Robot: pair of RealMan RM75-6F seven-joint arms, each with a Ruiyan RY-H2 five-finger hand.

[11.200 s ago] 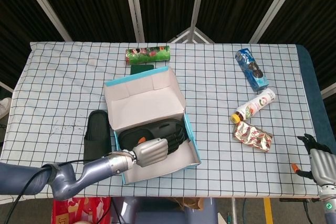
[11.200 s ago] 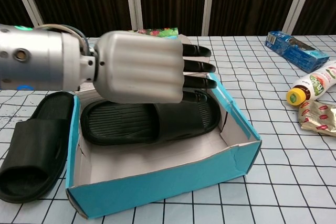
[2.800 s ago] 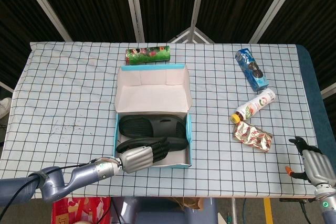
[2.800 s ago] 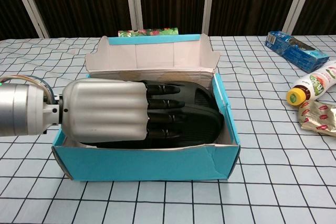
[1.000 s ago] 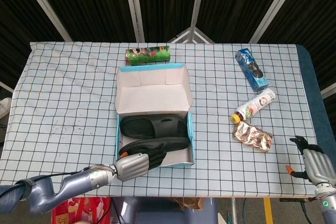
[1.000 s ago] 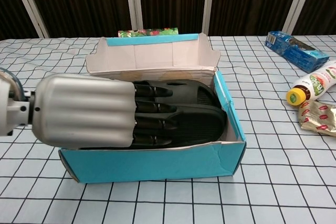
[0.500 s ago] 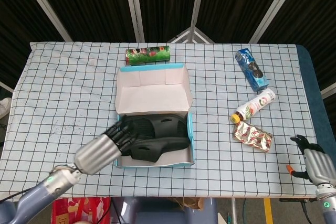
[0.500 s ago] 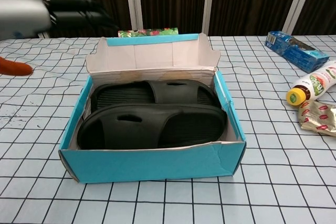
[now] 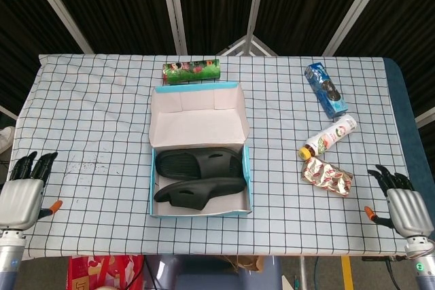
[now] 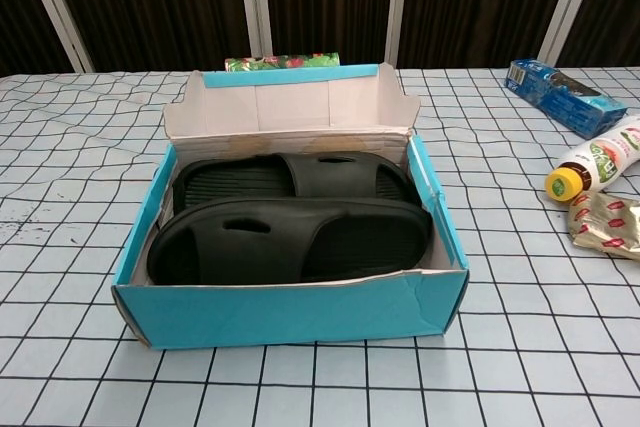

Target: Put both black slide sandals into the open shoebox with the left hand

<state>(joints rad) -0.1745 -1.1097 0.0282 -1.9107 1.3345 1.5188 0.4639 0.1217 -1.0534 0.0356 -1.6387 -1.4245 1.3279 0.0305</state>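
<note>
Both black slide sandals (image 10: 290,237) now lie inside the shoebox (image 10: 300,312); we find the left hand (image 9: 20,195) withdrawn to eight o'clock, fingers spread, empty. Task appears complete.

Matt black rubbery sandals (image 10: 290,232) lie in a cardboard shoebox (image 10: 300,312) on a checked cloth table cover (image 9: 95,113).

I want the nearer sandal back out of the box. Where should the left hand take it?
Probably by the upper sole edge of the nearer sandal, coming straight down from above: the shoebox walls close off its sides, the other sandal lies behind it, and the sole's long edge is its raised part. The left hand is open.
</note>
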